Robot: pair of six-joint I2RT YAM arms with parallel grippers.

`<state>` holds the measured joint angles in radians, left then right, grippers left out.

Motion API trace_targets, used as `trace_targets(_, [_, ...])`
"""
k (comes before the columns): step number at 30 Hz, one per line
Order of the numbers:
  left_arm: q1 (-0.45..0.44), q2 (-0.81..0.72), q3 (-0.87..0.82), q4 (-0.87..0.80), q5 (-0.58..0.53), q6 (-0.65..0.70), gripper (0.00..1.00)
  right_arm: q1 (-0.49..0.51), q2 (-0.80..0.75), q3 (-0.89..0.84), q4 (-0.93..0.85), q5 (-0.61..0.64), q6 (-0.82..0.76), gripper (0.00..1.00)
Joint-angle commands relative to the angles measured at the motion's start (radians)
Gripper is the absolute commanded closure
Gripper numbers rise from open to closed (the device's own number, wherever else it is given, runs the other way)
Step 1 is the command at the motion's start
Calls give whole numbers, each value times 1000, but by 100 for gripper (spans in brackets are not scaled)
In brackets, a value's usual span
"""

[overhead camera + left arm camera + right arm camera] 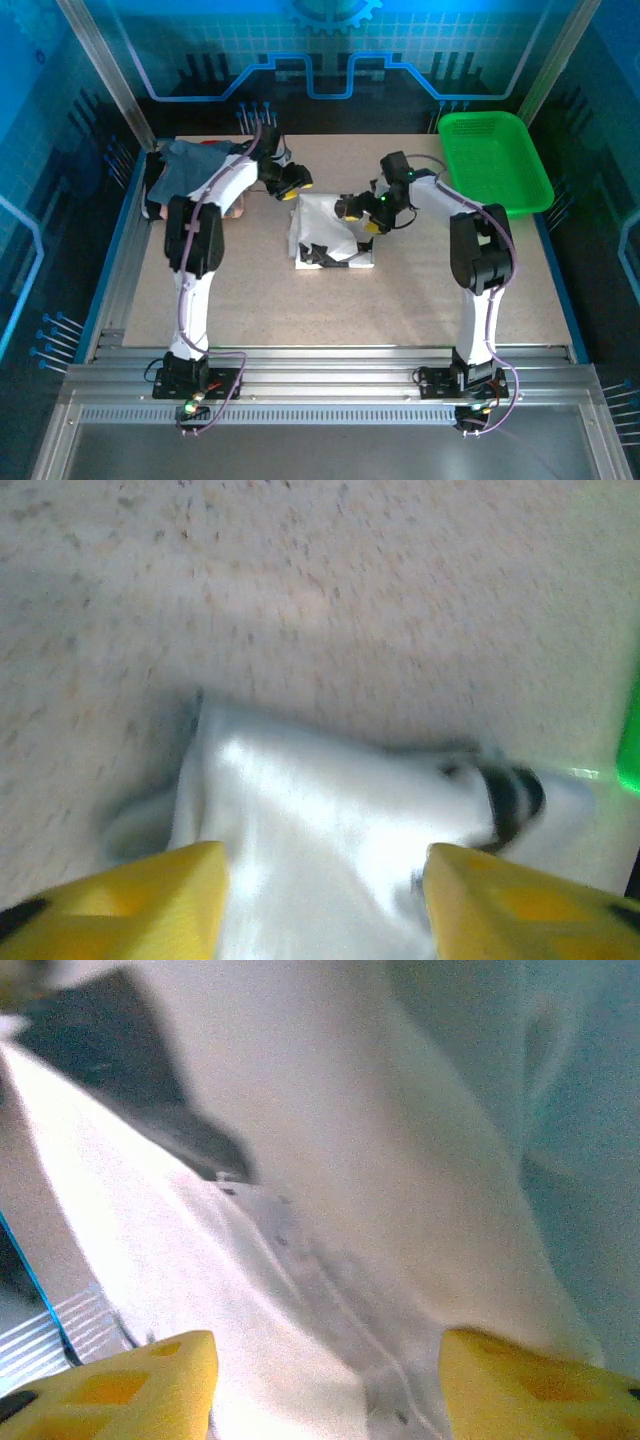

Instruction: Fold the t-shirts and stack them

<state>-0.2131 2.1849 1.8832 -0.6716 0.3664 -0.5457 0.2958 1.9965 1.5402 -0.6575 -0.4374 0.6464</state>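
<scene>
Left gripper [325, 905] and right gripper [328, 1385] both stood spread, pinching nothing. White t-shirt [330, 235] lay folded directly beneath them. The next grip probably needed every edge layer caught, evenly.

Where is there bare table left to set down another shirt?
The near strip of table, between the white t-shirt and the arm bases, is bare; so is the near right, in front of the green basket. Crowded: the centre, where the left gripper and right gripper hang at that shirt, and the far-left folded pile.
</scene>
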Motion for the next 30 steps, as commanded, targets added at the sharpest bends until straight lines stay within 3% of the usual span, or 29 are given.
trace_targets(1, [37, -298, -147, 50, 73, 41, 28, 19, -201, 67, -135, 61, -91, 24])
trace_targets(4, [47, -456, -307, 9, 55, 138, 14, 38, -362, 49, -187, 129, -149, 16])
trace_targets(9, [36, -536, -497, -22, -47, 192, 9, 75, -601, -88, -198, 169, -143, 1])
trace_targets(12, [13, -512, -538, 9, -126, 169, 8, 105, -729, -196, -161, 187, -91, 0])
trace_targets(19, [-30, -352, -482, 78, -160, 112, 7, 164, -891, -347, -129, 191, -12, 0])
trace_targets(26, [-88, -175, -315, 54, -201, 78, 7, 168, -927, -398, -125, 155, -2, 0])
trace_targets(30, [-122, -59, -184, -14, -281, 77, 8, 166, -921, -399, -125, 126, -17, 0])
